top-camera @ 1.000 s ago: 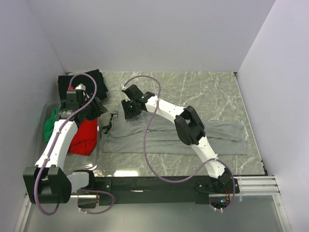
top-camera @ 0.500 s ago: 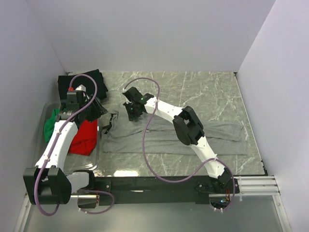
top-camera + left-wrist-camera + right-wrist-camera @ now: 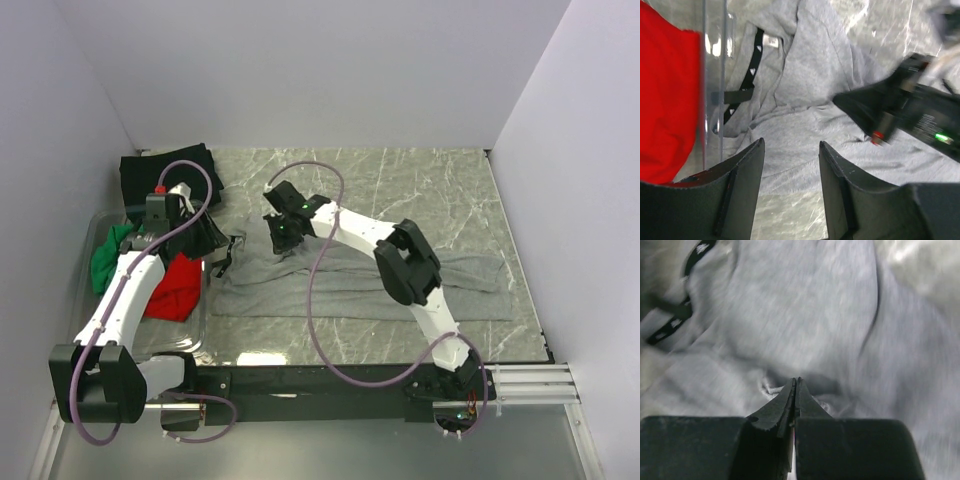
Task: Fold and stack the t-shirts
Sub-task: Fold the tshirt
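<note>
A heather-grey t-shirt [image 3: 340, 285] lies folded into a long band across the table. Its dark inner collar [image 3: 754, 60] shows at the left end. My right gripper [image 3: 281, 243] sits on the shirt's upper left part. In the right wrist view it [image 3: 796, 381] is shut, with a small pucker of grey cloth gathered at its tips. My left gripper [image 3: 218, 252] hovers by the collar end, and in the left wrist view it [image 3: 791, 142] is open over the grey cloth with nothing between its fingers. A black t-shirt [image 3: 165, 172] lies at the back left. Green [image 3: 105, 262] and red [image 3: 175, 285] t-shirts lie at the left.
The red and green shirts lie in a clear plastic bin [image 3: 90, 232] at the left edge; its wall [image 3: 712, 75] stands just left of the grey collar. White walls close in the back and both sides. Bare marble table [image 3: 420, 190] shows behind the grey shirt.
My right gripper has closed onto the grey cloth and shifted slightly right. My left gripper has barely moved and is still by the collar end.
</note>
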`<state>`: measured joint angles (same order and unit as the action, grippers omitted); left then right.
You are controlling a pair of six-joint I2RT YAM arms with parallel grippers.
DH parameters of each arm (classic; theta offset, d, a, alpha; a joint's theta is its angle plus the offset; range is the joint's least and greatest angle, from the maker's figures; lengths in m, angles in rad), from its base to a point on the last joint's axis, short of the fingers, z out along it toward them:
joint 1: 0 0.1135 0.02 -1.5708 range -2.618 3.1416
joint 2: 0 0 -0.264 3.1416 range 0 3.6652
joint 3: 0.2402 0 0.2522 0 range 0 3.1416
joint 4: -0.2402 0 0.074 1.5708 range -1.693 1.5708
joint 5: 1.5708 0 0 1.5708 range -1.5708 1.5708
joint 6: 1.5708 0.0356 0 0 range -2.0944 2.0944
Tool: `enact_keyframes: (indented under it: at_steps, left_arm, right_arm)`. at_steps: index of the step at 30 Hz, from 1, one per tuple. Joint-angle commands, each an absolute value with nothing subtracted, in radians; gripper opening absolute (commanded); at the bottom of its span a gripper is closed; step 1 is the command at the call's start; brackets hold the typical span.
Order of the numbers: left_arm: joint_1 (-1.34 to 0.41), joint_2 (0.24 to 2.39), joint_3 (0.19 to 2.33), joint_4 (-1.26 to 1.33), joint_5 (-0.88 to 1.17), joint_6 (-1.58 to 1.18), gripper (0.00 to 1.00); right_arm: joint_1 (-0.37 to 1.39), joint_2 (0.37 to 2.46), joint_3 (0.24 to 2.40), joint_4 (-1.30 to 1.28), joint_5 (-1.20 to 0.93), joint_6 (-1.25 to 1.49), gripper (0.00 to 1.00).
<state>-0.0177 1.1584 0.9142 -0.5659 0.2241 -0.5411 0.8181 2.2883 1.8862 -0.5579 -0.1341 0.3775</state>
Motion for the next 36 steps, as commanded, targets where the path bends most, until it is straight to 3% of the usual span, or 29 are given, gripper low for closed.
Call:
enact_keyframes:
  at_steps: [1,22,36]
  left_arm:
    - [-0.02,1.149,0.891,-0.561,0.284,-0.503,0.53]
    - [-0.165,1.212,0.816,-0.581,0.23,-0.587,0.54]
    - [-0.316,1.385,0.857,-0.47,0.091,-0.721,0.5]
  right_arm:
    - [0.827,2.107,1.812,-0.512,-0.149,0.452,0.0]
    - [0.853,1.841,1.356,-0.495,-0.247,0.434,0.0]
    - [0.861,1.824,1.252,-0.456,-0.253,0.396,0.0]
